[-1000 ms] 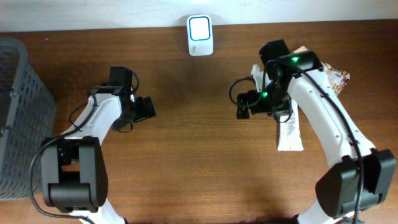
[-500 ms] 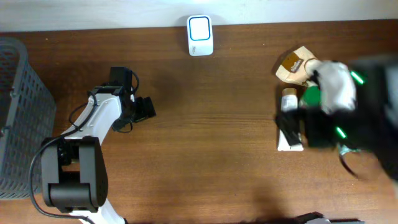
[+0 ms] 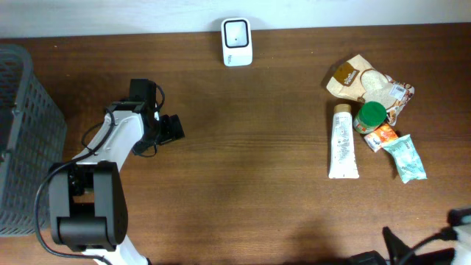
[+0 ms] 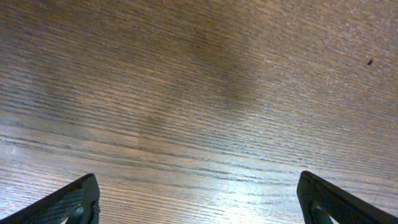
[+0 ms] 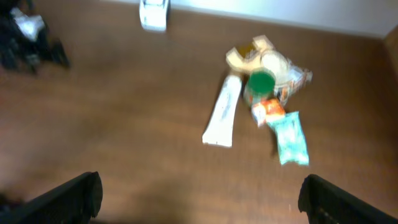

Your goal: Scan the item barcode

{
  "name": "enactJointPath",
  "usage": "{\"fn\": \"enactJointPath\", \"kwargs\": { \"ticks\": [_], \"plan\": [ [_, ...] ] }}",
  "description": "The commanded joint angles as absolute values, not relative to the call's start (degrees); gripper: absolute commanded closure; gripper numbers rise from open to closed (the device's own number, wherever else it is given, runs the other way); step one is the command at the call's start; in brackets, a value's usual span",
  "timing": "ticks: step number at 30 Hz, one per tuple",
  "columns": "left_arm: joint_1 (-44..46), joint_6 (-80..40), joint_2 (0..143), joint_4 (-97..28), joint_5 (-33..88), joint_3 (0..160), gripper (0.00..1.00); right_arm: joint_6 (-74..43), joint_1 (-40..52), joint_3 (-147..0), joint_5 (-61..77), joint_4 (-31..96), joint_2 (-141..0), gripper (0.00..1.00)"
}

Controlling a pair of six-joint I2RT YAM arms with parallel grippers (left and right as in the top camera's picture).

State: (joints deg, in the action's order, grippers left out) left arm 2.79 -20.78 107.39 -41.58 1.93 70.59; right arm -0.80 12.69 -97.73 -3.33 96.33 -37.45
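Right claw (image 5: 199,186) wide open and empty, up high at the near right of the worktop (image 3: 243,184); left claw (image 3: 171,129) open too, over bare wood. Further out, the white tube (image 3: 343,151) lies flat beside the green-lidded jar (image 3: 372,115) (its left side is clear). I'd pinch it mid-body across the width, then turn its barcode to the scanner (image 3: 237,42) at the far edge.

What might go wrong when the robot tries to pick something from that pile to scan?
The jar, tube, bag and packets lie crowded together, so the open right hand may knock the jar or pinch two things. The scanner sits far from the pile, at the back edge of the table; a packet might slip on the way. No barcode shows clearly, so it may face down.
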Motion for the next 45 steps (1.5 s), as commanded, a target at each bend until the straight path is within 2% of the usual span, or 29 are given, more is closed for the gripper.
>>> {"fn": "enactJointPath", "kwargs": {
  "ticks": [1,5,10,15,19,31,35,39,45],
  "plan": [
    [2.85,-20.95,107.83,-41.58,1.72,70.41,0.01,-0.21,12.36,-87.35,-6.20,88.23,-33.23,0.02],
    [2.85,-20.95,107.83,-41.56,1.74,70.41,0.01,-0.19,12.27,-66.94,-8.60,65.63,-21.91,0.02],
    [2.85,-20.95,107.83,-41.58,1.72,70.41,0.01,-0.21,10.44,-45.43,-9.74,45.65,-9.76,0.02],
    [2.83,-20.95,107.83,-41.58,1.72,70.41,0.01,-0.21,10.37,-31.03,-9.74,30.28,-0.49,0.02],
    [2.85,-20.95,107.83,-41.58,1.72,70.41,0.01,-0.23,10.41,-26.81,-9.72,24.69,-0.23,0.02],
    [2.85,-20.95,107.83,-41.58,1.72,70.41,0.01,-0.27,10.48,-12.16,-9.47,-4.45,-0.23,0.02],
    [2.85,-20.95,107.83,-41.58,1.72,70.41,0.01,-0.45,10.48,-5.37,-8.36,-10.61,-0.23,0.02],
    [2.85,-20.95,107.83,-41.58,1.72,70.41,0.01,-0.47,10.50,-1.17,-6.07,-11.40,-0.23,0.02],
    [2.85,-20.95,107.83,-41.58,1.72,70.41,0.01,-0.45,11.33,-0.32,-5.61,3.68,-0.23,0.02]
  ]
}}
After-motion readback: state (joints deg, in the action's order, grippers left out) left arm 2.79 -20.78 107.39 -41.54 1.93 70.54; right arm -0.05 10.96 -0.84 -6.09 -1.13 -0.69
